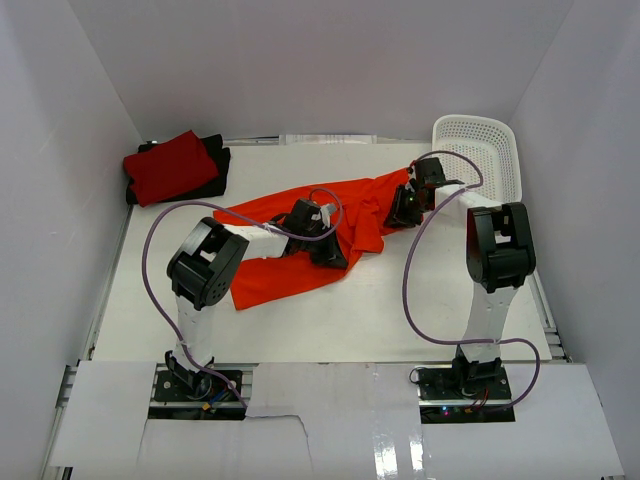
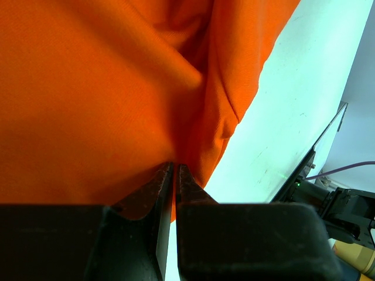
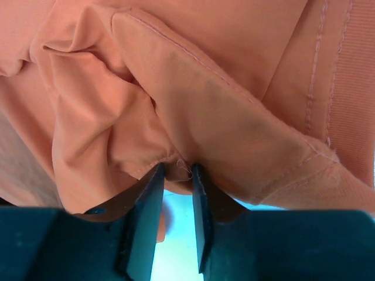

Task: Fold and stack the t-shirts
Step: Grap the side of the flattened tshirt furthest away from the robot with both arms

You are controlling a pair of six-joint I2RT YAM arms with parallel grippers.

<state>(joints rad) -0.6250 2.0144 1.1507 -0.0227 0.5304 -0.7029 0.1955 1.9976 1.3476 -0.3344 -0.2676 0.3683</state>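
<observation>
The bright orange t-shirt [image 1: 300, 225] lies spread and rumpled across the middle of the table. My left gripper [image 1: 328, 252] sits on its middle part. In the left wrist view the left gripper [image 2: 176, 167] is shut on a thin fold of the orange t-shirt [image 2: 105, 93]. My right gripper [image 1: 402, 214] is at the shirt's right end. There the right gripper [image 3: 177, 170] is closing on a stitched hem of the orange t-shirt [image 3: 193, 105] between its tips. A folded crimson t-shirt [image 1: 168, 168] rests on a black t-shirt [image 1: 216, 166] at the back left.
A white perforated basket [image 1: 482, 148] stands at the back right, just behind the right arm's wrist. White walls close in the table on three sides. Purple cables loop off both arms over the table.
</observation>
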